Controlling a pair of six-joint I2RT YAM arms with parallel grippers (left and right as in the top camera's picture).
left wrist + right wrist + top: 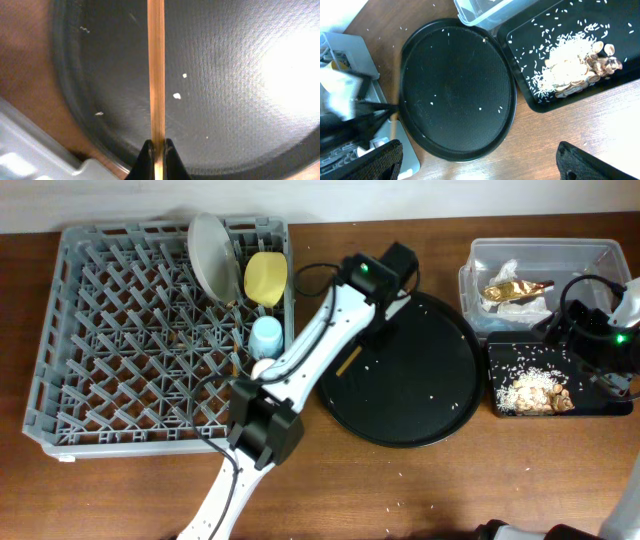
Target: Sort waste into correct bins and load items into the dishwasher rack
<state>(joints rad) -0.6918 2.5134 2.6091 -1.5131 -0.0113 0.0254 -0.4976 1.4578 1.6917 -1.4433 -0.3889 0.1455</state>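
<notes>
My left gripper (367,340) is shut on a long wooden chopstick (349,360) above the left edge of the round black tray. In the left wrist view the stick (156,75) runs straight up from the jaws (157,150); I cannot tell if it is one stick or two. The grey dishwasher rack (120,340) holds the pale plate (213,255), yellow bowl (265,278), light-blue cup (266,335) and a white cup (262,367), which is partly hidden by the arm. My right gripper (480,165) is open and empty, above the table's right side.
The clear tub (590,255) holds the white napkin and gold wrapper (515,290). The shallow black rectangular tray (500,355) holds rice and beige scraps (535,392). The large round black tray (420,380) carries a few rice grains. Stray grains lie on the wooden table.
</notes>
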